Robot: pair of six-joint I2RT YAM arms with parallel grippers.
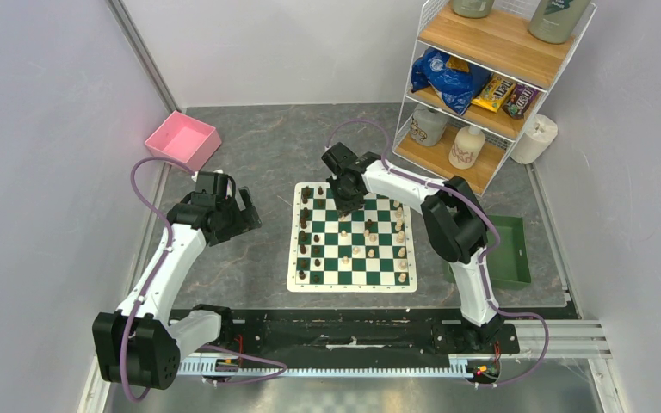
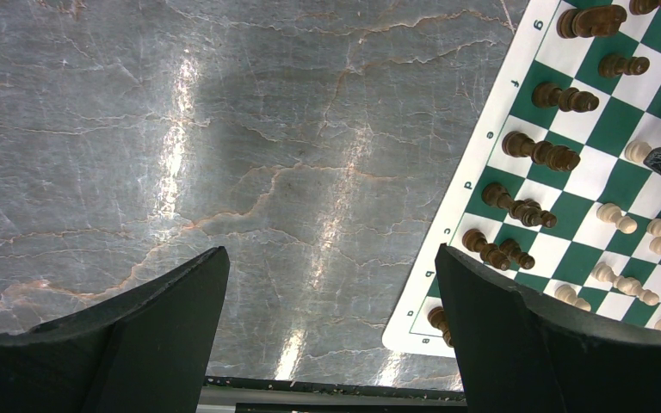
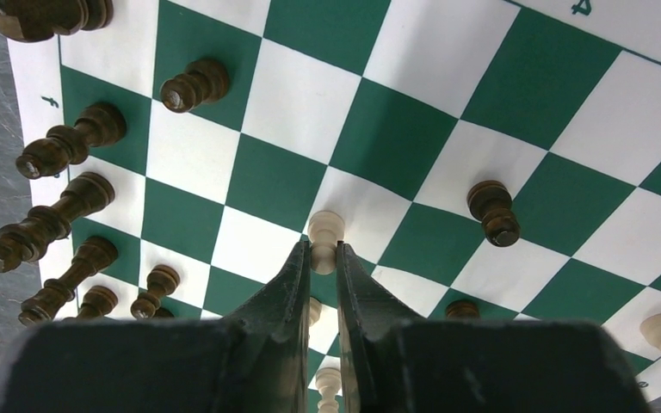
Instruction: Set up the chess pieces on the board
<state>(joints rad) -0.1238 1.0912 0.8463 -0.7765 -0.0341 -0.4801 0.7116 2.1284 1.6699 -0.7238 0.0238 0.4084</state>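
Note:
The green and white board (image 1: 352, 281) lies in the middle of the table. Dark pieces (image 1: 304, 231) line its left side, pale pieces (image 1: 400, 252) its right side and middle. My right gripper (image 1: 347, 205) hangs over the board's far part, shut on a pale pawn (image 3: 324, 238) held above the squares, with its fingers (image 3: 288, 280) pinching its upper part. A dark pawn (image 3: 494, 212) stands to its right. My left gripper (image 1: 245, 217) is open and empty, over bare table left of the board (image 2: 488, 148); dark pieces (image 2: 540, 152) show along that edge.
A pink bin (image 1: 182, 140) sits at the far left. A green tray (image 1: 511, 251) lies right of the board, partly behind the right arm. A wire shelf (image 1: 482, 82) with snacks and bottles stands at the far right. Grey marbled table (image 2: 224, 155) surrounds the board.

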